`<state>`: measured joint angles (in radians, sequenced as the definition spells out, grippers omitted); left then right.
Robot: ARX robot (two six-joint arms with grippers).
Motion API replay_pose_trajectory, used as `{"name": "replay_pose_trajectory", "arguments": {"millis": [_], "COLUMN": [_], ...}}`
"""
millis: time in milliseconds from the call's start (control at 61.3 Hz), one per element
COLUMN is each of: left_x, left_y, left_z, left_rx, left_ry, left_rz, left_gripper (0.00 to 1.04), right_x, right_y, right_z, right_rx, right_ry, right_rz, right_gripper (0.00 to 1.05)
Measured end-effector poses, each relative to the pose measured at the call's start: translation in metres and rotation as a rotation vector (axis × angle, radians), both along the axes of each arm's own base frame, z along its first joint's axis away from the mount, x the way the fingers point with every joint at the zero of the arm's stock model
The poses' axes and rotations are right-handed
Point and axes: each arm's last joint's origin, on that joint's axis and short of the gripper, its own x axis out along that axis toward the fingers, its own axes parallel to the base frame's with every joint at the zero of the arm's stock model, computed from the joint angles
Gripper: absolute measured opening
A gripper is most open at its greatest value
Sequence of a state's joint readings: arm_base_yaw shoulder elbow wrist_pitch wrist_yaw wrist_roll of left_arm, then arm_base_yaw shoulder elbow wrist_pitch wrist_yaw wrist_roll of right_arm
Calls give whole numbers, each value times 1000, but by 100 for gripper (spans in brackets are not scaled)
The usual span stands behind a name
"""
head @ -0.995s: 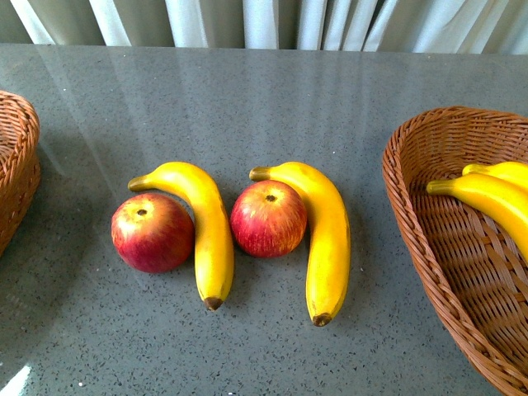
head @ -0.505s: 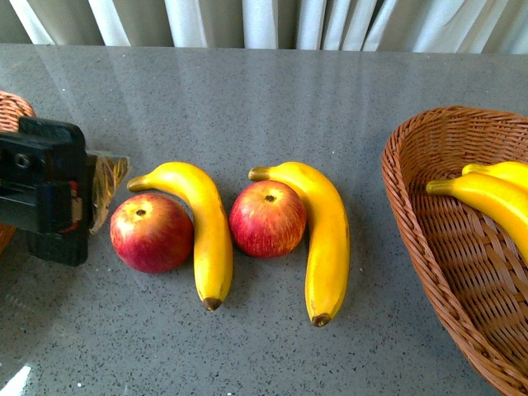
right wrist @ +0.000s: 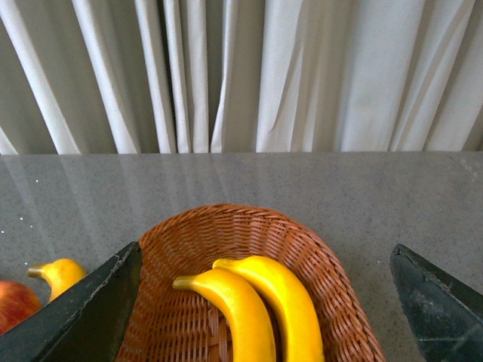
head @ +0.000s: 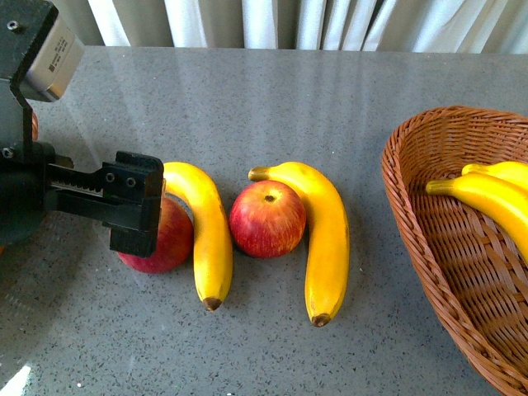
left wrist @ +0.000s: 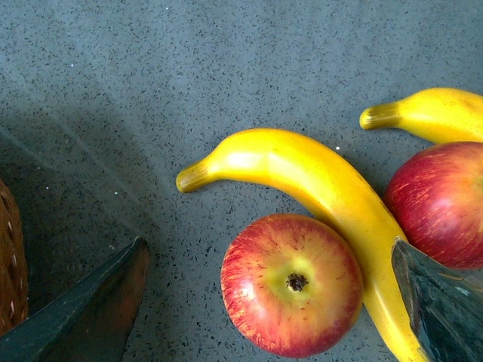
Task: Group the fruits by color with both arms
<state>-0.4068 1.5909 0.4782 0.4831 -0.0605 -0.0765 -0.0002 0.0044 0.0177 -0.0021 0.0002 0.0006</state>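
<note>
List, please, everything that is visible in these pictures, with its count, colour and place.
apples: 2, red with yellow streaks, on the table, each beside a banana; the left one lies under the left arm.
bananas: 4, yellow with dark tips; two on the table, two in the right basket.
baskets: 2, brown wicker; one at the table's right, only an edge of the other showing at the left.
table: 1, grey, speckled.
curtains: pale, behind the table.
left arm: 1, black, above the left apple.
left fingers: black, wide apart, either side of the left apple.
right fingers: black, wide apart, above the right basket.
</note>
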Motion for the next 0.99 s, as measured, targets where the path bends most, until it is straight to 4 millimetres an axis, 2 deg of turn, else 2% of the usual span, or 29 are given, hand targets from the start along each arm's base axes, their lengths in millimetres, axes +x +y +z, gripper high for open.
{"name": "replay_pose_trajectory", "arguments": {"millis": [636, 995], "left_x": [15, 14], "left_y": [-7, -10], "left_z": [-30, -47], "left_rx": [37, 41], "left_ry": [64, 110], "left_rz": [11, 12], "left_gripper": [96, 96], "right_x": [0, 0], "right_y": [0, 0], "right_z": [0, 0], "right_rx": [0, 0], "right_ry": [0, 0], "right_rz": [0, 0], "right_gripper": [96, 96]}}
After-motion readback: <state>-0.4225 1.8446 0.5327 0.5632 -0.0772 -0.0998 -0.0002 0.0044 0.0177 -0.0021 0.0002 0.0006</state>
